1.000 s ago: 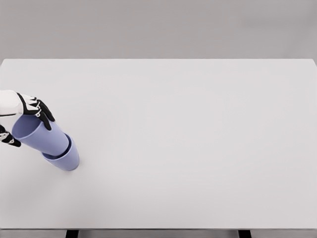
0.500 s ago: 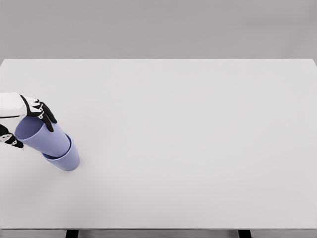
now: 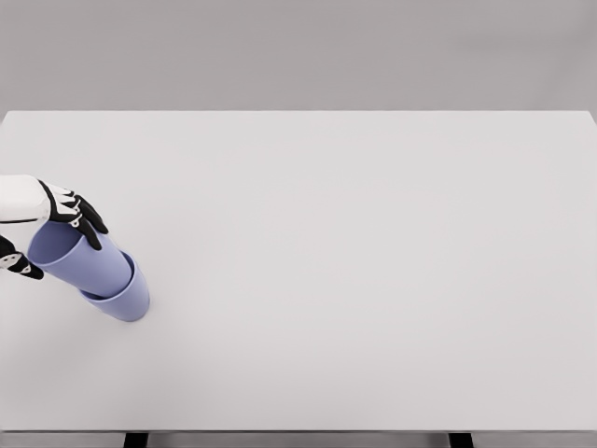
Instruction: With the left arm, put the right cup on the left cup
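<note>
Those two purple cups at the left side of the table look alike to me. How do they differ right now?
The upper cup sits nested in the lower cup, which alone rests on the table. The upper cup is gripped at its rim by the left hand; the lower cup is untouched. Most of the upper cup shows, only a band of the lower. Both are the same lavender.

- The left arm (image 3: 17, 199) comes in at the table's (image 3: 373, 280) left edge — white, lying nearly level, only its last stretch in view.
- The left hand (image 3: 42, 233) sits at that same edge, a little above the middle of it, with its back turned up.
- Its black-tipped fingers (image 3: 86, 224) curl over the far side of the upper cup's (image 3: 79, 259) rim.
- The thumb (image 3: 19, 264) shows on the near side of the rim — so the hand closes around the cup's mouth.
- The right arm and hand are out of view.
</note>
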`<move>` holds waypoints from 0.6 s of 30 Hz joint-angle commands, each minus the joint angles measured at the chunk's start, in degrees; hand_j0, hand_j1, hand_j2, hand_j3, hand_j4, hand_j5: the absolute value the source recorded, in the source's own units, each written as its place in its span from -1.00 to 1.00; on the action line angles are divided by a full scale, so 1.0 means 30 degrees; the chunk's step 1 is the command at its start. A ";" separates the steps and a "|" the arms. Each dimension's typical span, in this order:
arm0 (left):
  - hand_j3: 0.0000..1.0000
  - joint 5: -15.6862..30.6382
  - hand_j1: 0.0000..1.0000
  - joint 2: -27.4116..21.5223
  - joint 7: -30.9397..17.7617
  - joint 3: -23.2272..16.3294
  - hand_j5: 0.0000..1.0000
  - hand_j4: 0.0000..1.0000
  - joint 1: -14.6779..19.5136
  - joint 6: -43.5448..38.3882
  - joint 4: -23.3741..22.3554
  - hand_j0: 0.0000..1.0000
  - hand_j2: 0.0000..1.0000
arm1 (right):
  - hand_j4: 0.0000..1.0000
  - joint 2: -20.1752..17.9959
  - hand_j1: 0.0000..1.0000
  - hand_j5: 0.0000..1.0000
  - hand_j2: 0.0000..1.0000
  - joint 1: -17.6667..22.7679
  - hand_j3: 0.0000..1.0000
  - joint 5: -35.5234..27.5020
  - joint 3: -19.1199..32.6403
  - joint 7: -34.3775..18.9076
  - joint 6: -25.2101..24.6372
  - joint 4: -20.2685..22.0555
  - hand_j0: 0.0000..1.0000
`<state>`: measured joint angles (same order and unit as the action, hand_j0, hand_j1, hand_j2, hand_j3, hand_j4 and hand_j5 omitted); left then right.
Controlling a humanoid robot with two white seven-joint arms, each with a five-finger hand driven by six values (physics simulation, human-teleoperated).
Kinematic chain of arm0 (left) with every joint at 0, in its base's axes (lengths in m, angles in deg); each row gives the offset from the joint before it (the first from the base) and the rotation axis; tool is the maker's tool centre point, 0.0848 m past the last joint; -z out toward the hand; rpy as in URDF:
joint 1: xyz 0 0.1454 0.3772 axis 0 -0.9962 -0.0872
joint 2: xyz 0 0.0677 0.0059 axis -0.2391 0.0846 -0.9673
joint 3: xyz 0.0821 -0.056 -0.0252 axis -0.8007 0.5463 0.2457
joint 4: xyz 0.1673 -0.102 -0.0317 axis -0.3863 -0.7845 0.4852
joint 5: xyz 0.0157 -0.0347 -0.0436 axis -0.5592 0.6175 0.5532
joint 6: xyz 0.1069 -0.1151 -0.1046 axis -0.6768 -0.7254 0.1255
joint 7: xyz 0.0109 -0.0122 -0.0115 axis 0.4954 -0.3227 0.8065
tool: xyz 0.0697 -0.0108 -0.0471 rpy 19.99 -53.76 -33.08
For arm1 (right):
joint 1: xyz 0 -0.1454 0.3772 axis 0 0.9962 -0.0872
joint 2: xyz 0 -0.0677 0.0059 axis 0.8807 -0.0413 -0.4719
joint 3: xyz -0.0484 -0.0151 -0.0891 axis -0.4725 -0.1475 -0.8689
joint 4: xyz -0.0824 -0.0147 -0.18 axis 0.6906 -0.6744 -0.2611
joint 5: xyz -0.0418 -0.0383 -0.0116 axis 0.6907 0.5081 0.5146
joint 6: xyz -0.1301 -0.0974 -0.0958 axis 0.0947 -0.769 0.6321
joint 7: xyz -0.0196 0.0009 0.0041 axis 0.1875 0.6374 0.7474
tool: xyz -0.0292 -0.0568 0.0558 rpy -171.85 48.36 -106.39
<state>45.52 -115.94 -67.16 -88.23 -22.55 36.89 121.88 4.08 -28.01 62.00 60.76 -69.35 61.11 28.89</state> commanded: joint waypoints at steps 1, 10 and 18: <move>0.62 0.0140 0.62 -0.0023 -0.0030 0.0042 0.62 0.62 -0.0001 -0.0057 0.0002 0.62 0.62 | 1.00 0.0000 1.00 1.00 1.00 0.0000 1.00 -0.0011 0.0021 -0.0003 -0.0017 -0.0001 1.00; 0.74 0.0140 0.74 -0.0052 -0.0030 0.0042 0.74 0.74 -0.0001 -0.0057 0.0002 0.74 0.74 | 1.00 0.0000 1.00 1.00 1.00 0.0000 1.00 -0.0010 0.0021 -0.0003 0.0012 -0.0001 1.00; 0.75 0.0140 0.75 -0.0111 -0.0030 0.0042 0.75 0.75 -0.0001 -0.0057 0.0060 0.75 0.75 | 1.00 0.0000 1.00 1.00 1.00 0.0000 1.00 0.0018 0.0021 -0.0003 0.0012 -0.0001 1.00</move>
<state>45.54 -116.10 -67.26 -88.22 -22.55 36.87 122.00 4.08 -28.01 62.02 60.77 -69.35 61.12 28.89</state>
